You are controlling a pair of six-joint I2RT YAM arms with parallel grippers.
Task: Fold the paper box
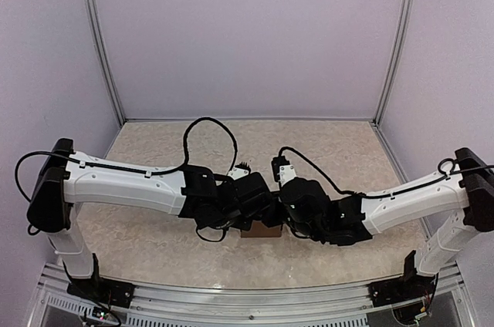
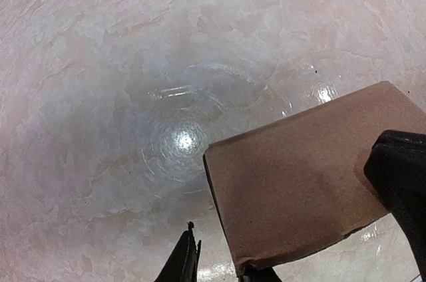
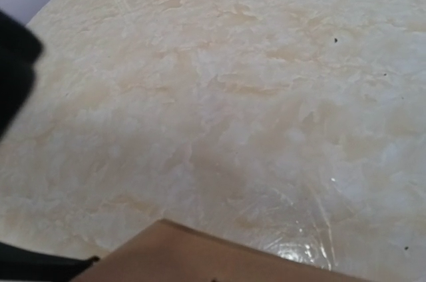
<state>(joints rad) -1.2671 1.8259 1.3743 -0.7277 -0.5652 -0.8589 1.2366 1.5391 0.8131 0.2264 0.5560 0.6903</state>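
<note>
Since the paper box (image 1: pixel 260 230) was plain brown cardboard, it would likely have been light, stiff across its panels and willing to bend only at its creases. Its dull face should have given fingers a fair hold, though hard pinching would probably have dented it.

It was held up off the table (image 1: pixel 332 150) by the right gripper, close to the near edge, about midway between left and right. Both wrists were directly over it, so most of it was hidden from above.

From the left wrist the paper box (image 2: pixel 299 189) showed one flat panel with clean edges, its near corner reaching in by the tips of the left gripper (image 2: pixel 223 270). Those tips stood a little apart, with bare table between the left tip and the cardboard, so that tool looked parted and not clamped. A black shape (image 2: pixel 399 189) lay against the panel's right edge and probably belonged to the other arm.

Whether the right gripper (image 1: pixel 284 219) was parted or closed I could not tell. Its own camera caught only a strip of cardboard along the bottom.

The best hold seemed a panel edge close to a crease. Table stretched away far, left and right, while the rail (image 1: pixel 247 296) at the near side left little room.
</note>
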